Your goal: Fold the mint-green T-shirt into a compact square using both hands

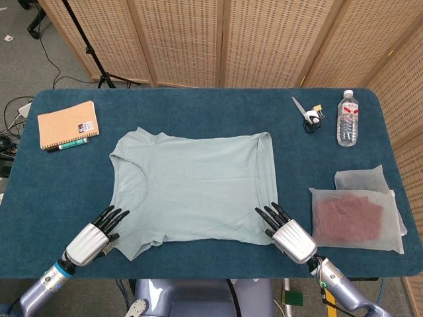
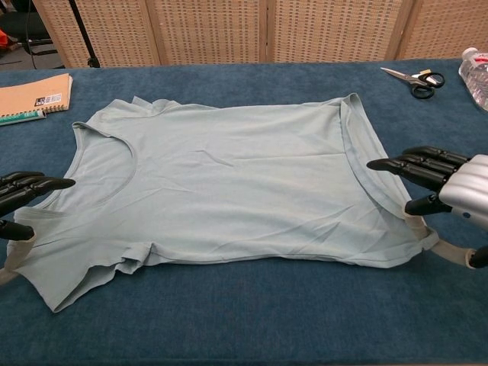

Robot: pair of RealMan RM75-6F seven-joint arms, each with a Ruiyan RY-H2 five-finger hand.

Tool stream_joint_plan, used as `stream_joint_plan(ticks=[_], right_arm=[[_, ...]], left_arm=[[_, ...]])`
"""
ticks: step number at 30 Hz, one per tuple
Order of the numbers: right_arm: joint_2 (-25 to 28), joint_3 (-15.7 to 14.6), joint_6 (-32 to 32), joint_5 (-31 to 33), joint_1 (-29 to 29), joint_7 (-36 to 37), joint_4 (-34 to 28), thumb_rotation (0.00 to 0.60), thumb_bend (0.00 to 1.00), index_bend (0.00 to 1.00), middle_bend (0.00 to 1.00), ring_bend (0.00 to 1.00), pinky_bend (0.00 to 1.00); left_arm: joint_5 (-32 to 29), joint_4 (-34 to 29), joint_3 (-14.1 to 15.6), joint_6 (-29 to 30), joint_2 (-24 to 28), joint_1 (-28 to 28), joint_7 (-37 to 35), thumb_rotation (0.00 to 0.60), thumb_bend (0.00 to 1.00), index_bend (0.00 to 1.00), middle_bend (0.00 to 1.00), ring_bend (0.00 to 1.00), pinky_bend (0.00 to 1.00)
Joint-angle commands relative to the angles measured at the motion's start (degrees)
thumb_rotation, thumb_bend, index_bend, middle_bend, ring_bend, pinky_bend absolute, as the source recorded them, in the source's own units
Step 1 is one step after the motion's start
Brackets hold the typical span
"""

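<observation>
T-shirt (image 1: 195, 185) lies long axis 9-to-3 on the counter (image 1: 198, 264) — my left hand (image 1: 92, 238) and right hand (image 1: 287, 232) (both gripping, fingers partly closed) flank its near corners, shirt at 12.

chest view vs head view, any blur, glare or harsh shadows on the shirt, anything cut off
Head view: sharp, even light, T-shirt fully in frame with only faint shadows. Chest view: also sharp, soft shadow under the shirt's near hem, no glare; left hand and right hand are cropped by the frame edges, as is the water bottle.
</observation>
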Motion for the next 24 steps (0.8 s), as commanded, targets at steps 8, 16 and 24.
stream_joint_plan(ticks=[8, 16, 24], right_arm=[[0.9, -1.8, 0.5, -2.5, 0.6, 2.7, -1.2, 0.600, 0.62, 0.66, 0.00, 0.00, 0.00], [3.7, -3.6, 2.7, -5.6, 1.5, 7.8, -3.8, 0.600, 0.62, 0.67, 0.00, 0.00, 0.00], [7.1, -5.8, 4.9, -9.1, 1.5, 9.4, -7.2, 0.600, 0.62, 0.67, 0.00, 0.00, 0.00]], left_arm=[[1.1, -4.0, 1.2, 2.9, 3.7, 0.4, -0.1, 0.600, 0.60, 0.73, 0.00, 0.00, 0.00], [3.2, -10.1, 3.0, 4.2, 7.8, 0.4, 2.2, 0.600, 0.60, 0.73, 0.00, 0.00, 0.00], [5.2, -15.8, 4.9, 4.3, 11.5, 0.6, 4.8, 0.600, 0.60, 0.74, 0.00, 0.00, 0.00]])
